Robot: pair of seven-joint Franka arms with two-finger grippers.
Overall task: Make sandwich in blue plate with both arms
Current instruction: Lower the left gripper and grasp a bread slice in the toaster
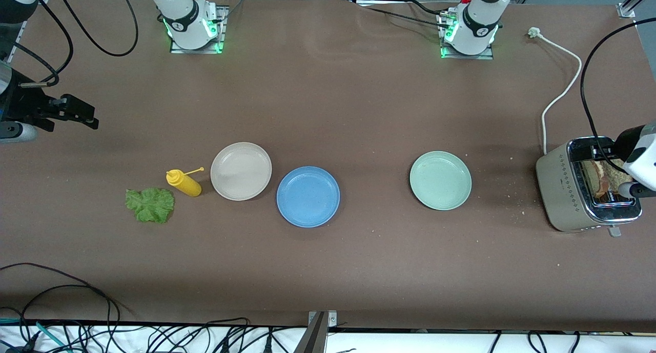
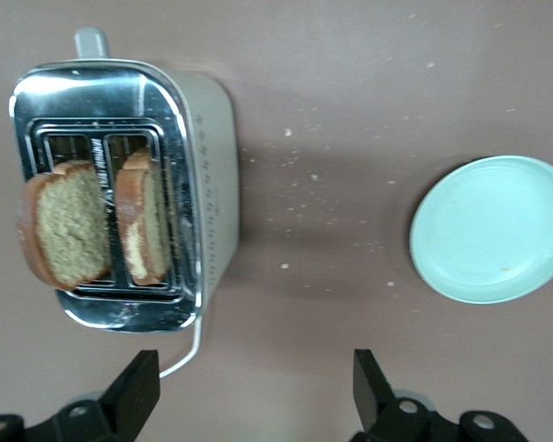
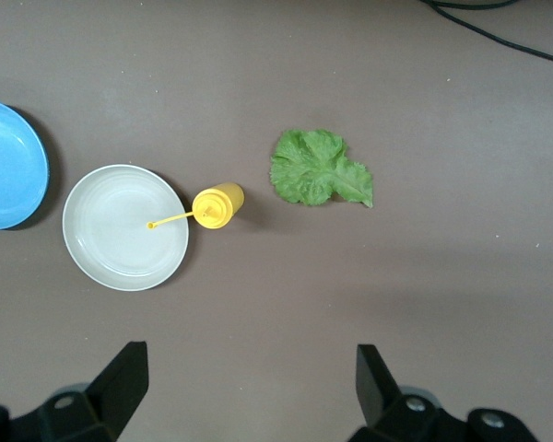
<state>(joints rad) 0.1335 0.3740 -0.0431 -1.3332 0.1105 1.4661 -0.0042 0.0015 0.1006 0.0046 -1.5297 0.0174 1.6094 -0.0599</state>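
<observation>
The blue plate [image 1: 307,196] lies bare near the table's middle, and its edge shows in the right wrist view [image 3: 9,166]. No assembled sandwich is in view. Two brown bread slices [image 2: 69,230] [image 2: 143,226] stand in the slots of a silver toaster [image 1: 574,189] at the left arm's end. A green lettuce leaf [image 1: 149,205] [image 3: 318,168] lies flat on the table toward the right arm's end. My left gripper [image 2: 258,382] hangs open above the table beside the toaster, holding nothing. My right gripper [image 1: 84,115] [image 3: 253,378] is open and empty over bare table at its own end.
A beige plate [image 1: 241,170] sits beside the blue one, with a yellow mustard bottle [image 1: 184,183] standing between it and the lettuce. A mint-green plate [image 1: 440,180] [image 2: 493,230] lies between the blue plate and the toaster. The toaster's white cord [image 1: 561,94] runs toward the bases.
</observation>
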